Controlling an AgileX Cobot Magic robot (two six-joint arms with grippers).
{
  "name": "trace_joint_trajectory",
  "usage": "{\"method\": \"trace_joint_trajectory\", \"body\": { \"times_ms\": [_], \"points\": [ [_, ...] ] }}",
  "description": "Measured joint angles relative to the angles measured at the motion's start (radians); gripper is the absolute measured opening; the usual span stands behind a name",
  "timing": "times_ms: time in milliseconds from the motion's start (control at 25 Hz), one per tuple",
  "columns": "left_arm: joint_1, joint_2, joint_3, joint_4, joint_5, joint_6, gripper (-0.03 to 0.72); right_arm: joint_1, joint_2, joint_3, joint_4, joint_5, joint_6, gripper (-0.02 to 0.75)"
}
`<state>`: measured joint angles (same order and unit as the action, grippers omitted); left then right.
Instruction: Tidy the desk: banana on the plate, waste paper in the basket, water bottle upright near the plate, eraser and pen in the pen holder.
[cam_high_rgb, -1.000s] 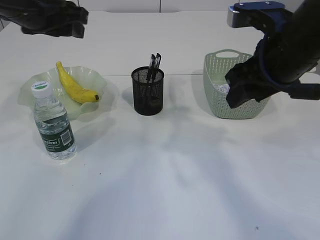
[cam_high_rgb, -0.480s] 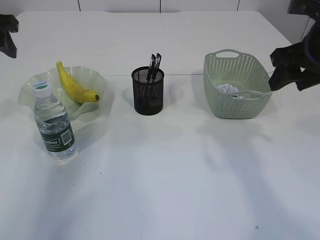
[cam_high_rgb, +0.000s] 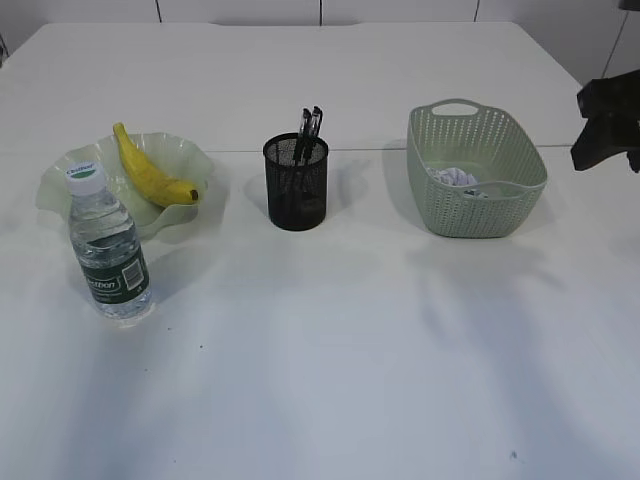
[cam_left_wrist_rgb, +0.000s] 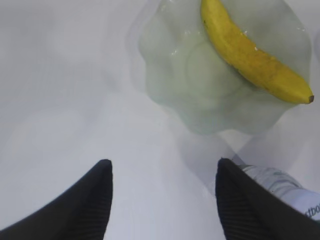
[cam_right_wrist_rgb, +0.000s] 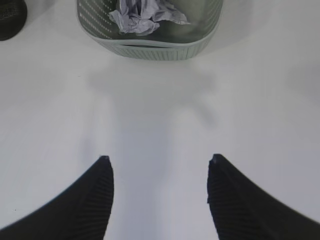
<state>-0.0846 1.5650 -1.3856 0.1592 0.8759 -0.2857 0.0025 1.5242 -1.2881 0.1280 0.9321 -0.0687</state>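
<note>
Two grippers are hanging open and empty above a white desk (cam_high_rgb: 330, 360). The right gripper (cam_right_wrist_rgb: 159, 197) is hovering over bare desk near a pale green basket (cam_high_rgb: 476, 170), which is sitting at the right and holding crumpled waste paper (cam_right_wrist_rgb: 145, 16). The left gripper (cam_left_wrist_rgb: 164, 197) is hovering beside a wavy translucent plate (cam_high_rgb: 60, 180) at the left, where a banana (cam_high_rgb: 150, 172) is lying. A water bottle (cam_high_rgb: 107, 246) is standing upright just in front of the plate. A black mesh pen holder (cam_high_rgb: 295, 183) is standing mid-desk, with pens (cam_high_rgb: 309, 124) sticking out. The eraser cannot be made out.
</note>
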Motion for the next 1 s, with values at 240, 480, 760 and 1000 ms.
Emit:
{"method": "trace_joint_trajectory", "body": {
  "times_ms": [240, 480, 760, 1000],
  "points": [
    [0.000, -0.055, 0.100, -0.033, 0.022, 0.000, 0.432, 0.000, -0.012, 0.025, -0.013, 0.051, -0.008, 0.447],
    [0.000, -0.204, 0.265, -0.058, 0.041, 0.000, 0.414, 0.000, -0.073, 0.101, -0.015, 0.051, -0.008, 0.447],
    [0.000, -0.394, 0.347, -0.056, 0.145, 0.000, 0.411, 0.000, -0.199, 0.166, -0.015, 0.051, -0.008, 0.447],
    [0.000, -0.539, 0.348, -0.016, 0.221, 0.000, 0.411, 0.000, -0.342, 0.237, -0.017, 0.104, -0.016, 0.456]
  ]
}}
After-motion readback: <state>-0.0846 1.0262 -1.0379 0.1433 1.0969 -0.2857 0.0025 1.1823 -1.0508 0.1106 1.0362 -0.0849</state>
